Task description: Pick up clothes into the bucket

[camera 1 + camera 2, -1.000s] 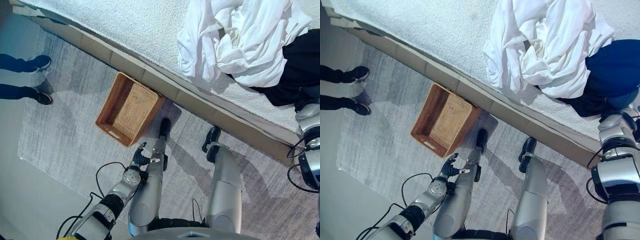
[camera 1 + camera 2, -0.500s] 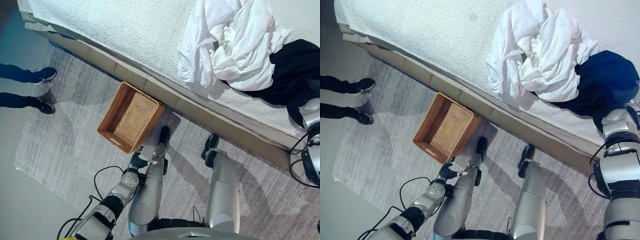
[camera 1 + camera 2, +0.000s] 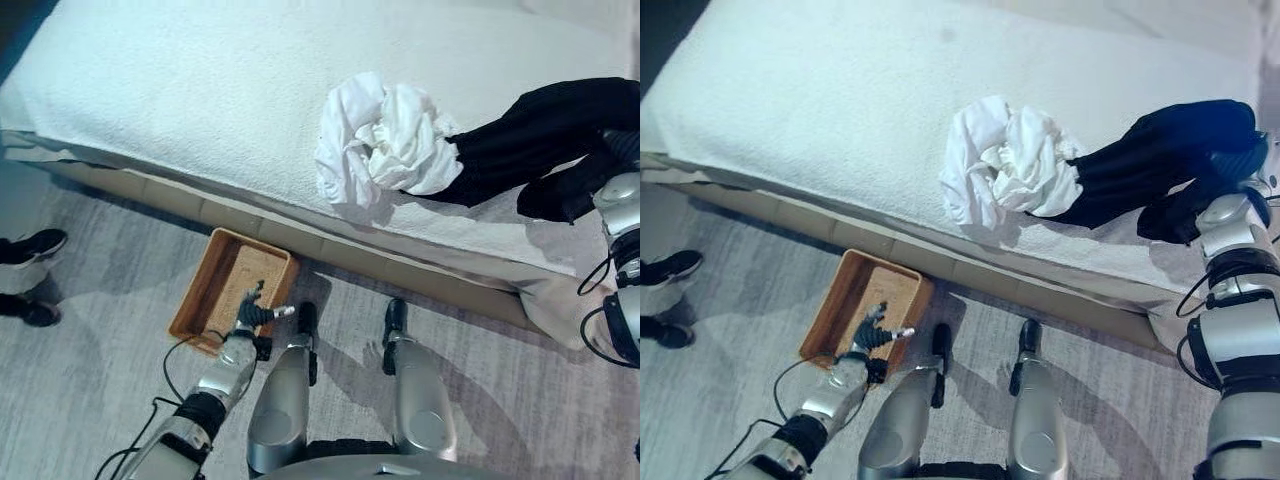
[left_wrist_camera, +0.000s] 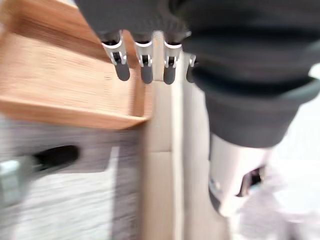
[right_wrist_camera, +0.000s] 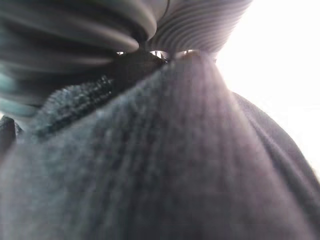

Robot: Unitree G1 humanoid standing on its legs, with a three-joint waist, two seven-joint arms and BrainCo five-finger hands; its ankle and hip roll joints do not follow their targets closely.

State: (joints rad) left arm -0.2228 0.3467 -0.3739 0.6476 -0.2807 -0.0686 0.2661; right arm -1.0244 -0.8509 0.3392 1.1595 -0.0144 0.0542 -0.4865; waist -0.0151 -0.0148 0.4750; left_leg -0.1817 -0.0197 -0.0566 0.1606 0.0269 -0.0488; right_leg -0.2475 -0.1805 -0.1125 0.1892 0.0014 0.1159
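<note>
Right hand [image 3: 1252, 158] buried in dark garment [image 3: 1140, 160], grip unclear, left hand [image 3: 252, 312] fingers relaxed over basket [image 3: 200, 300], white clothes [image 3: 380, 145] on bed [image 3: 170, 90]

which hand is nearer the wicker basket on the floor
Left. The left hand hovers with relaxed fingers just over the near edge of the wicker basket. The right hand is far off at the bed's right end, buried in the dark garment.
</note>
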